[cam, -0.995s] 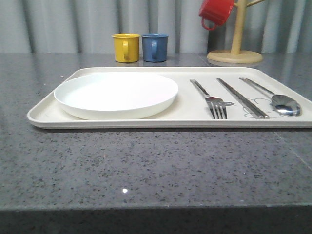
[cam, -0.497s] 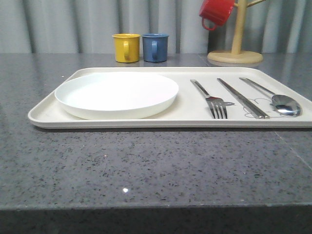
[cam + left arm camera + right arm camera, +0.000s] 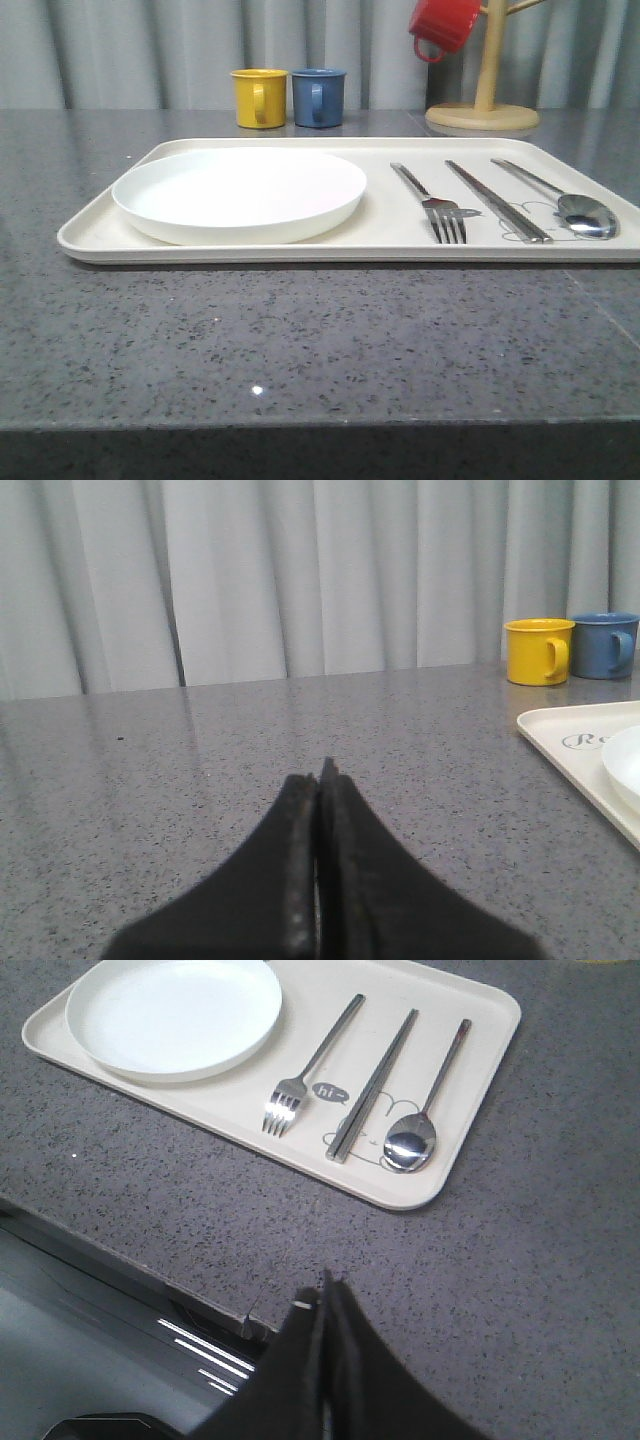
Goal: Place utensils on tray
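Note:
The cream tray (image 3: 90, 235) (image 3: 470, 1110) lies across the grey table. On it, from left to right, rest the white plate (image 3: 238, 192) (image 3: 173, 1016), the steel fork (image 3: 430, 199) (image 3: 318, 1061), the chopsticks (image 3: 495, 200) (image 3: 373, 1084) and the spoon (image 3: 560, 200) (image 3: 425, 1107). My left gripper (image 3: 322, 775) is shut with nothing in it, low over bare table left of the tray (image 3: 575, 742). My right gripper (image 3: 325, 1295) is shut and holds nothing, raised above the table's front edge, well short of the tray.
A yellow mug (image 3: 259, 97) (image 3: 538, 651) and a blue mug (image 3: 318, 96) (image 3: 604, 645) stand behind the tray. A wooden mug tree (image 3: 483, 95) with a red mug (image 3: 443, 25) hanging on it stands at the back right. Grey curtains close the back.

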You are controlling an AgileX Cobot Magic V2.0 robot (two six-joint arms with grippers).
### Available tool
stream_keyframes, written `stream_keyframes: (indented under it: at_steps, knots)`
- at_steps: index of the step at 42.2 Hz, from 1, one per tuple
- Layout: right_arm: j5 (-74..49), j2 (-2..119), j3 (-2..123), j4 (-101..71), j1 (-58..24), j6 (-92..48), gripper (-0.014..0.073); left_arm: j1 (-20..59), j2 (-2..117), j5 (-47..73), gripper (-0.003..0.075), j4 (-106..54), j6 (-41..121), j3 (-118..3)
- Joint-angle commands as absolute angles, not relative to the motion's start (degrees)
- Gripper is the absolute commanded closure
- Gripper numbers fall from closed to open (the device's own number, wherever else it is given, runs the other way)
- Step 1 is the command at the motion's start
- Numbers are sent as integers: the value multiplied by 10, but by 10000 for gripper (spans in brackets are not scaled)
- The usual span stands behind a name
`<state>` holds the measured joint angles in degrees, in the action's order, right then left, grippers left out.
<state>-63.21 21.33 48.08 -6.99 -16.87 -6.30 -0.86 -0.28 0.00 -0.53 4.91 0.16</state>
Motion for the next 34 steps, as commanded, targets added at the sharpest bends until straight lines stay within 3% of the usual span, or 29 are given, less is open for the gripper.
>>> stream_keyframes:
  at_steps: [1,9,23,34]
  knots:
    - [-596,219,493,-71,-170,-65,697,-10,-15,-48,741,-11,42,9]
    - [-567,184,458,-71,-144,-65,697,-10,-15,-48,741,-11,42,9]
    - [-205,53,195,-71,-38,-65,697,-10,-15,-48,741,-11,42,9]
    - [-44,-3,42,-71,-28,-65,697,-10,-15,-48,741,-11,42,9]
